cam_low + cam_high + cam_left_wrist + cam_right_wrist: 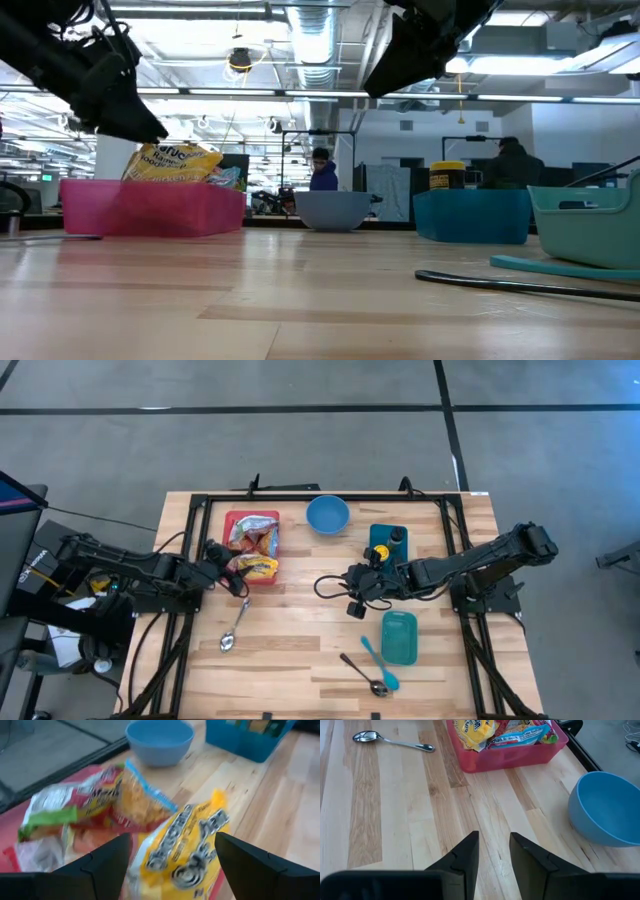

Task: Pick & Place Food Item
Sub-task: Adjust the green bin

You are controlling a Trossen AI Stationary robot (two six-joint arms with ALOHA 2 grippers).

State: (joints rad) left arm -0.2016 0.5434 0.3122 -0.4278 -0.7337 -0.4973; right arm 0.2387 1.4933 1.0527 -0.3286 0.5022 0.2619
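- Spoons: two, one [234, 626] just beside the left pincer [232, 572], one [364, 672] near the right pincer [362, 582], beside a blue spatula [378, 664].
- Snack packets: a yellow one [187, 845] right before the left pincer's wide-spread fingers, others [85, 802] beyond, all in one pink bin [252, 519].
- One blue bowl [327, 514], two teal bins [399, 637].
- Left pincer hovers over the pink bin's edge.
- Right pincer, narrowly parted and empty, hangs above mid-table [300, 620].

Some legible text on the packets [185, 845]
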